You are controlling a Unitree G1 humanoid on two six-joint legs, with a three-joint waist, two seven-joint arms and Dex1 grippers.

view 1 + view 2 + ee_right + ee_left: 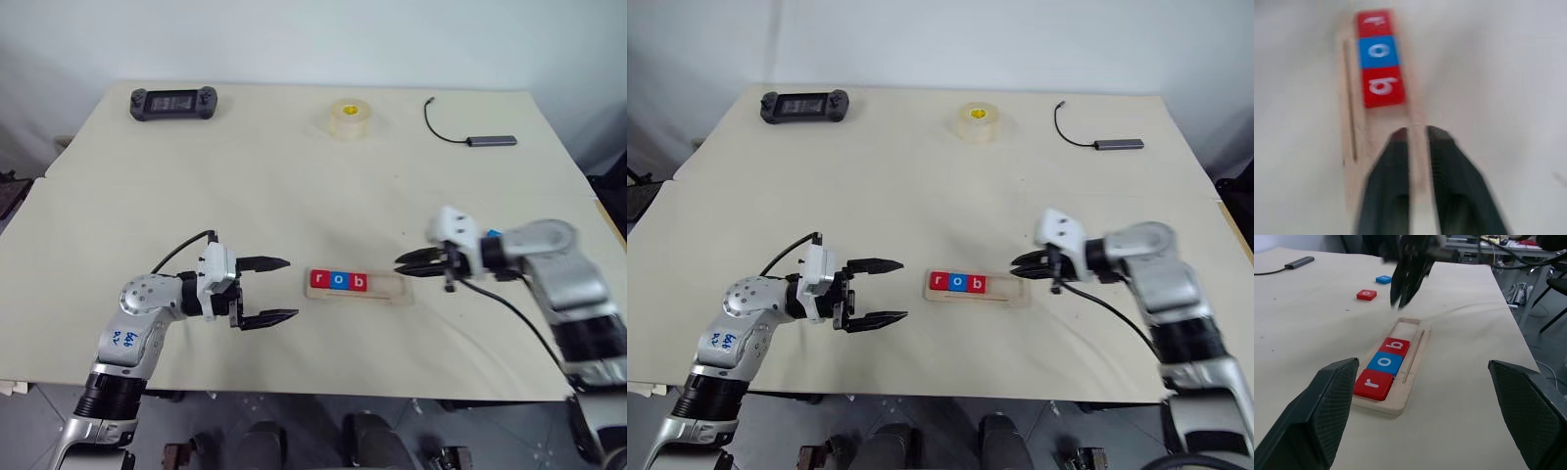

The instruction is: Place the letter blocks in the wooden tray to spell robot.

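Note:
The wooden tray (390, 285) lies near the table's front edge. Three letter blocks fill its left part: red r (318, 280), blue o (339, 281) and red b (359, 282). My right gripper (402, 263) hovers just over the tray's bare right end, pointing left, its fingers a narrow gap apart with nothing between them. In its wrist view the fingers (1393, 161) hang over bare wood behind the b (1382, 86). My left gripper (291, 288) stands wide open left of the tray, holding nothing. In the left wrist view, a loose red o block (1366, 294) and a blue block (1383, 279) lie beyond the tray (1415, 355).
At the table's far side sit a black handheld controller (174, 102), a round roll of tape (347, 118) and a grey USB hub with a black cable (490, 140). The table's front edge runs beneath both arms.

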